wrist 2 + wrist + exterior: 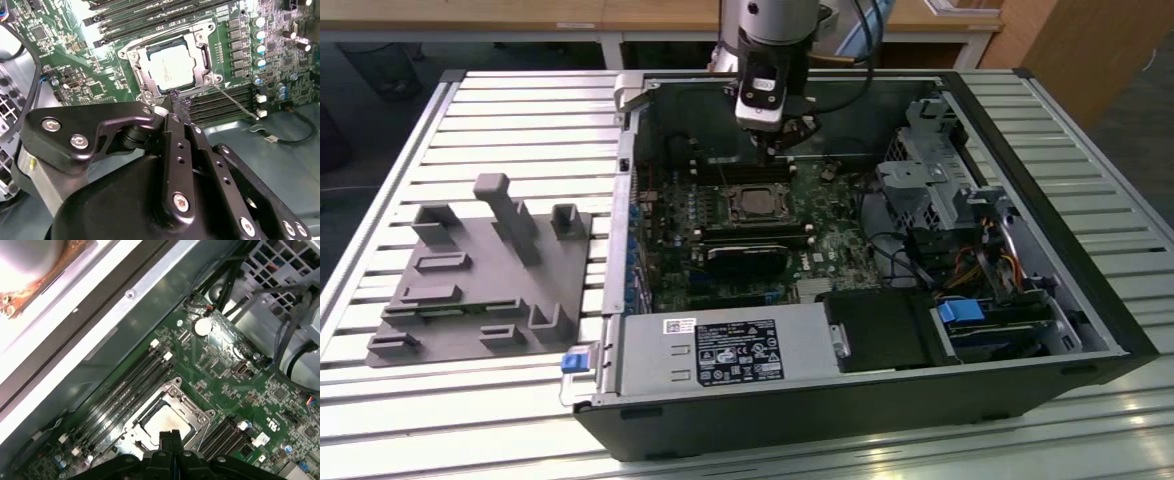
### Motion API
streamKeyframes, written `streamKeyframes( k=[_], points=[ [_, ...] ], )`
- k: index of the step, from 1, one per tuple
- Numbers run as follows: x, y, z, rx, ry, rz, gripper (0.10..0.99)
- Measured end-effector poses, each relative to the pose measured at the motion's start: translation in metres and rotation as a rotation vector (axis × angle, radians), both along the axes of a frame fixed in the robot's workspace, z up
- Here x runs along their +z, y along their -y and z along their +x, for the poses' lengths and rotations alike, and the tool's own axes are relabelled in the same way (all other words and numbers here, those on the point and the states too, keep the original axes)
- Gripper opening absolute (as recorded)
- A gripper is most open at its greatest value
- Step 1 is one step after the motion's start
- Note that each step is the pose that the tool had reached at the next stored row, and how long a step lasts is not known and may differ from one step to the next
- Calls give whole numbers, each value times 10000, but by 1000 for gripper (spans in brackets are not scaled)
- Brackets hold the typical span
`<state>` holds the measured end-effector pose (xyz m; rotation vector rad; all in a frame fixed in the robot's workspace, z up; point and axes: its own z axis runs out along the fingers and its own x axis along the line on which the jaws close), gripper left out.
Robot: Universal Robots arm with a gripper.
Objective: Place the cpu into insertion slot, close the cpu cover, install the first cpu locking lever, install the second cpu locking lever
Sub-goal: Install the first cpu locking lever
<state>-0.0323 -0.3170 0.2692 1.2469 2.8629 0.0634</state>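
Open computer case (854,400) lies on the slatted table (507,110), with a grey fixture (467,290) on the exterior view's left. Green motherboard (834,200) inside. The insertion slot (131,54) sits between memory slots (225,100). The cpu cover (200,50) lies flat around the cpu (171,70), which is seated in the slot. A thin metal rod (235,100) angles out from the slot's corner. The gripper (176,97) hangs just beside the slot, fingers pressed together, nothing between them.

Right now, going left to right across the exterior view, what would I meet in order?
Grey fixture block → cpu on the green board → silver drive cage → case's right wall.
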Motion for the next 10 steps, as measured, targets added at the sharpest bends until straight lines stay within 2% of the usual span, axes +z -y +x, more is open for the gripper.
streamKeyframes(
  k=[3,10],
  points=[
    [0,-1,-1,376,-1,-1,110],
    [-1,0,-1,1643,0,-1,110]
  ],
)
